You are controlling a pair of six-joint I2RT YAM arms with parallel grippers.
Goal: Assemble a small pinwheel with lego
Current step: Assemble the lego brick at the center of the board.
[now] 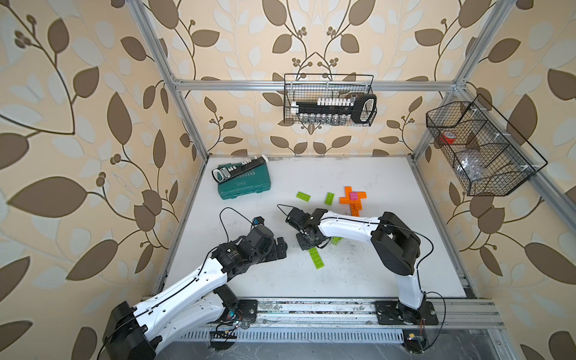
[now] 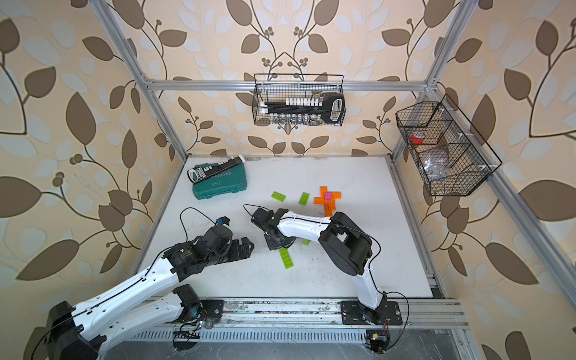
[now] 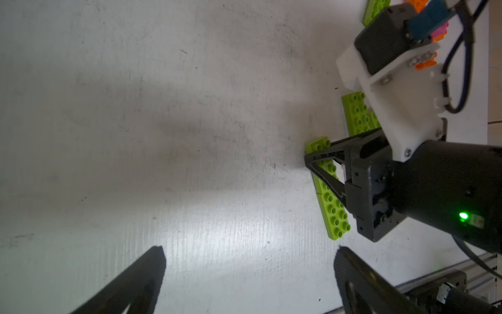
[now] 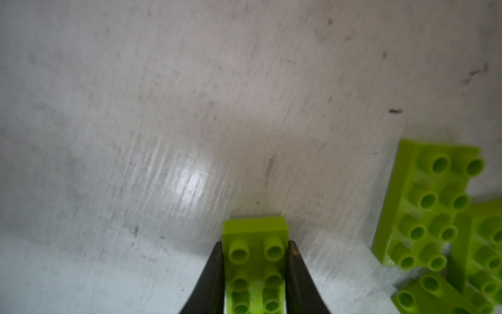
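Observation:
My right gripper (image 1: 307, 244) (image 4: 255, 250) is shut on one end of a long lime green lego strip (image 1: 316, 258) (image 4: 255, 231) that lies low on the white table; the strip (image 3: 330, 201) also shows in the left wrist view. More green bricks (image 4: 429, 206) (image 3: 355, 114) lie joined just beside it, partly under the right arm. An orange lego cross (image 1: 352, 202) with a pink brick (image 1: 353, 195) on top sits further back. Two loose green bricks (image 1: 303, 195) (image 1: 329, 198) lie left of it. My left gripper (image 1: 282, 246) (image 3: 250, 252) stands open and empty, left of the strip.
A teal tool case (image 1: 246, 184) with a black socket rail on it sits at the back left of the table. Wire baskets hang on the back wall (image 1: 330, 99) and the right wall (image 1: 480, 149). An aluminium rail (image 1: 311, 308) runs along the table's front edge.

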